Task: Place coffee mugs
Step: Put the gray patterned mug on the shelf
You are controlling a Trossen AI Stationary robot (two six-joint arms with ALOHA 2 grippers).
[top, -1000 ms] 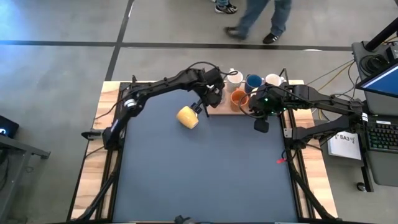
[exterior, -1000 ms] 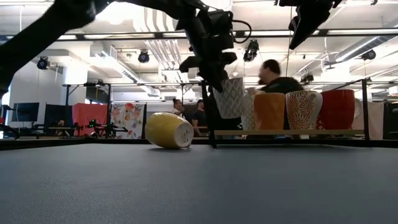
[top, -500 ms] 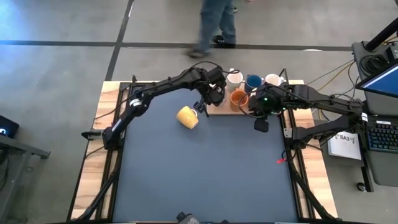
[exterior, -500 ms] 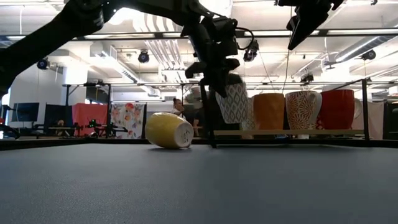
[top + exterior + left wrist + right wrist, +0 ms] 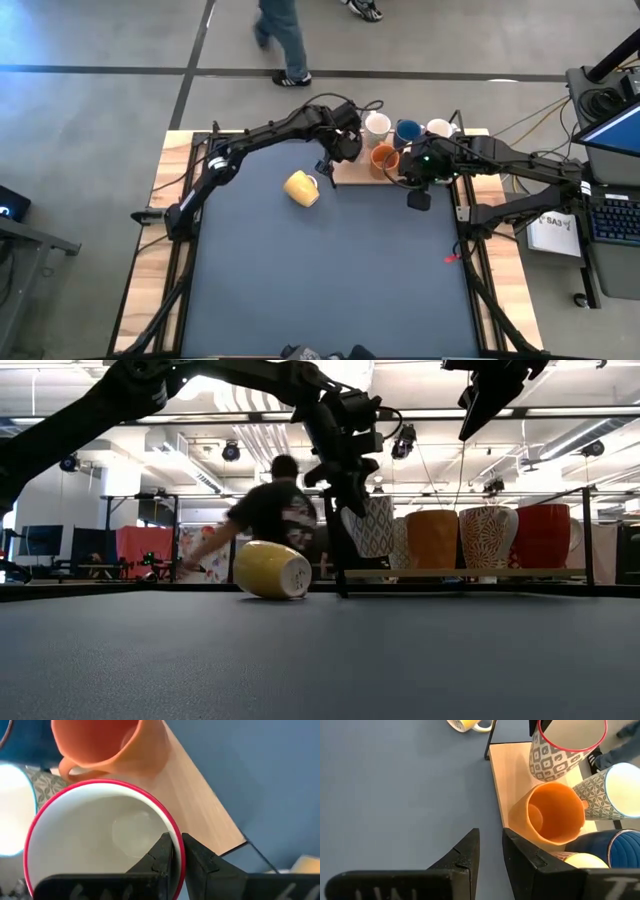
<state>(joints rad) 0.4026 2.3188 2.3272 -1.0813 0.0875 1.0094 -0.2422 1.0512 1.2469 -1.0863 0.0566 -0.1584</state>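
Note:
My left gripper (image 5: 177, 852) is shut on a grey-and-white patterned coffee mug with a red rim (image 5: 370, 525), held over the left end of a wooden board (image 5: 350, 176). On the board stand an orange mug (image 5: 383, 160), a white one (image 5: 377, 126), a blue one (image 5: 407, 132) and others. A yellow mug (image 5: 300, 187) lies on its side on the dark mat, left of the board. My right gripper (image 5: 490, 852) hangs above the mat near the board's right end. Its fingers stand a little apart with nothing between them. My left gripper holds the patterned mug by its red rim (image 5: 176, 834), one finger inside the mug and one outside. The fingers come slanting down from above. The mug hangs about upright below them, its bottom (image 5: 545, 776) a little above the board.
In the low view a cream mug with an orange pattern (image 5: 488, 537) and a red mug (image 5: 543, 535) stand at the board's right. A dark frame post (image 5: 340, 555) rises between the yellow mug and the board. A person walks past beyond the table's far edge (image 5: 280, 40).
My left gripper has sunk a little toward the board with the patterned mug and has rolled its wrist. The mug, tilted half a second ago, now hangs nearly upright and lower. The yellow mug has not moved.

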